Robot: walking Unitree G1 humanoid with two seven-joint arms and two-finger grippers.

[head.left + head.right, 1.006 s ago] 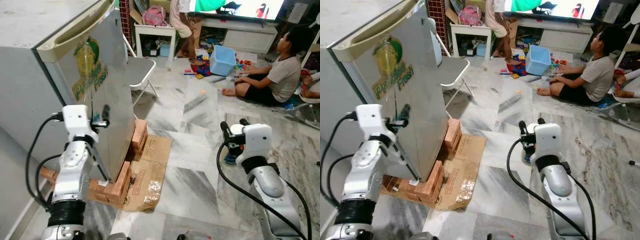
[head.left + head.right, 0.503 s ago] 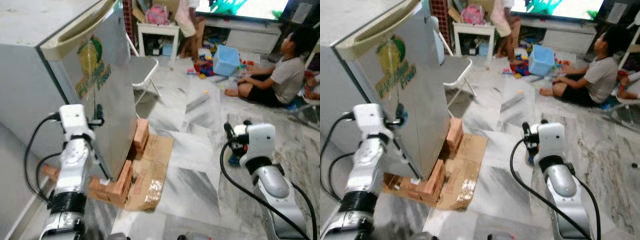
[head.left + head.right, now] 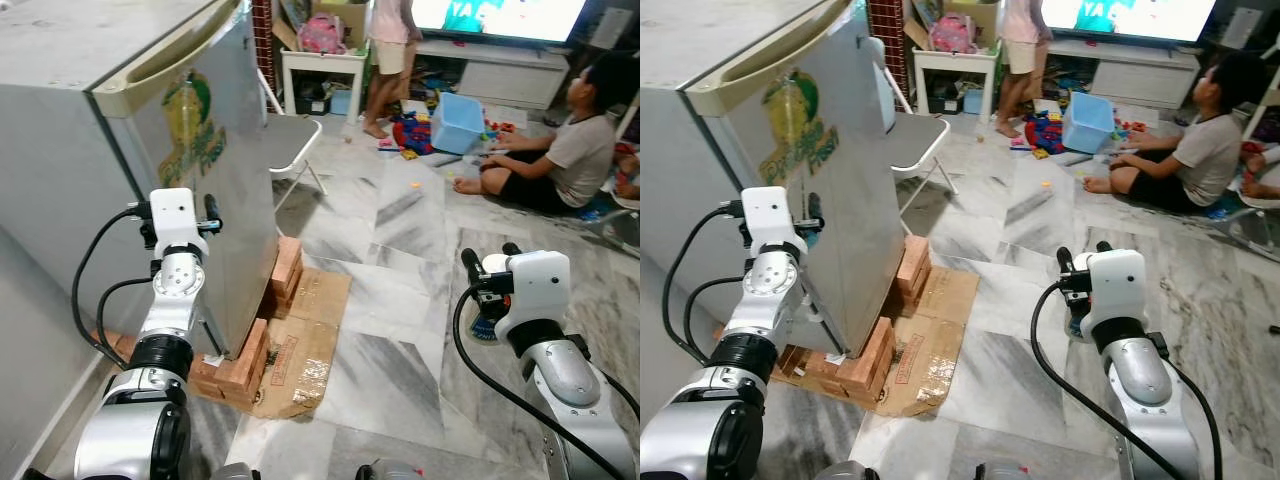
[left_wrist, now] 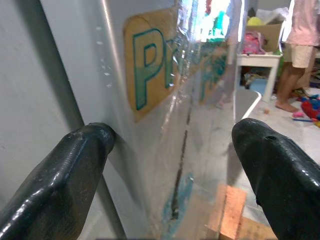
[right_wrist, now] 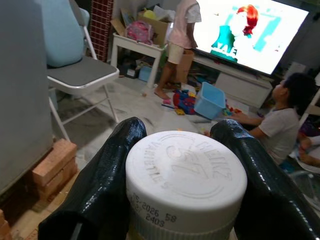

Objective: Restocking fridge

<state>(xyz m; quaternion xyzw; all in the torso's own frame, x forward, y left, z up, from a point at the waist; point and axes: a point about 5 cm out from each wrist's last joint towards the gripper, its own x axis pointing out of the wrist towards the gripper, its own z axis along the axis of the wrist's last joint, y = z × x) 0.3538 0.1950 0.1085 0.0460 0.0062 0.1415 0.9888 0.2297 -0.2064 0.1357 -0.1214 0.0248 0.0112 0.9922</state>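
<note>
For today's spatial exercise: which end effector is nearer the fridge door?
Left. The left end effector straddles the fridge door edge; the right end effector is apart, over the floor.

The silver fridge (image 3: 830, 190) stands shut on red bricks (image 3: 865, 365) over flattened cardboard (image 3: 930, 345). The left end effector (image 3: 812, 215) is up at the door's edge; the right end effector (image 3: 1080, 262) hovers over the marble floor (image 3: 1000, 380). A person (image 3: 1185, 150) sits beyond.
</note>
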